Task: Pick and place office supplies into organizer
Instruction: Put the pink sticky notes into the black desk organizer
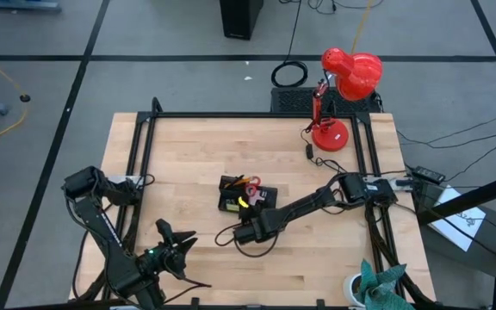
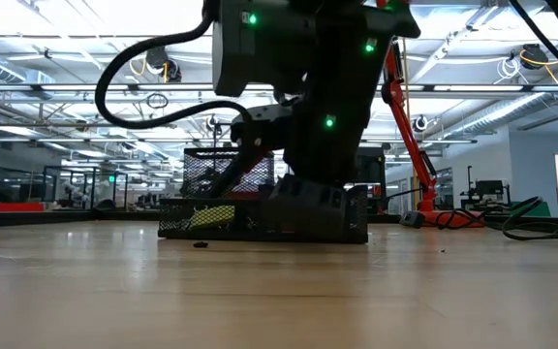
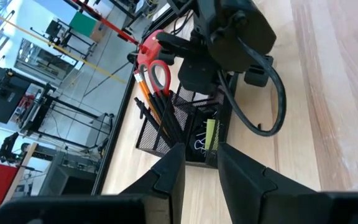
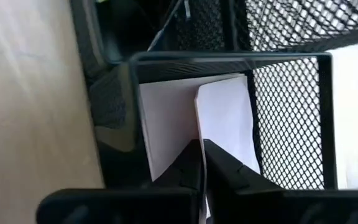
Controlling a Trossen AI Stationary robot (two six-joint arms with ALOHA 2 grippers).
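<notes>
One sticky-note pad [image 4: 219, 134] stands edge-up in the organizer [image 4: 284, 118], clamped by the right hand [image 4: 202, 163]; left hand [image 3: 197, 165] apart.

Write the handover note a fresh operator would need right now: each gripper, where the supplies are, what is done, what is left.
Right gripper: fingers shut on a pale sticky note, inside a compartment of the mesh organizer.
Left gripper: parked near the table's front left, fingers apart, empty.
Done: scissors, pencils, pens, clips and a yellow block sit in the organizer.
Left: release the note and withdraw.
</notes>
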